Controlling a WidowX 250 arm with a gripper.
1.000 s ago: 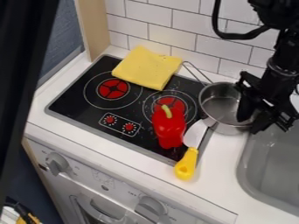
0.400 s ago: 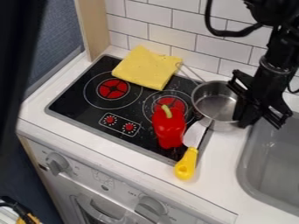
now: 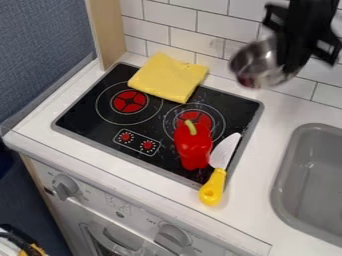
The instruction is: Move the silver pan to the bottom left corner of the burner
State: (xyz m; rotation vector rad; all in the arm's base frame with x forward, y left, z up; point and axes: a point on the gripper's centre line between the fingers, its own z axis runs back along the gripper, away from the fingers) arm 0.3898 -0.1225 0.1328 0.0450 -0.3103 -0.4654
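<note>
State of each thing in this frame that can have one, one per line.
Gripper: closed on the pan
Pan: held up off the stove, tilted
Cloth: folded
Pepper: stem on, no cut showing
Knife: lying, blade over the stove

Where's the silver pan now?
The pan is up in the air at the camera view's upper right, held by the gripper, in front of the tiles.

Soft, bright light falls on the counter; pale glints mark the silver pan, blurred like the pincer
</note>
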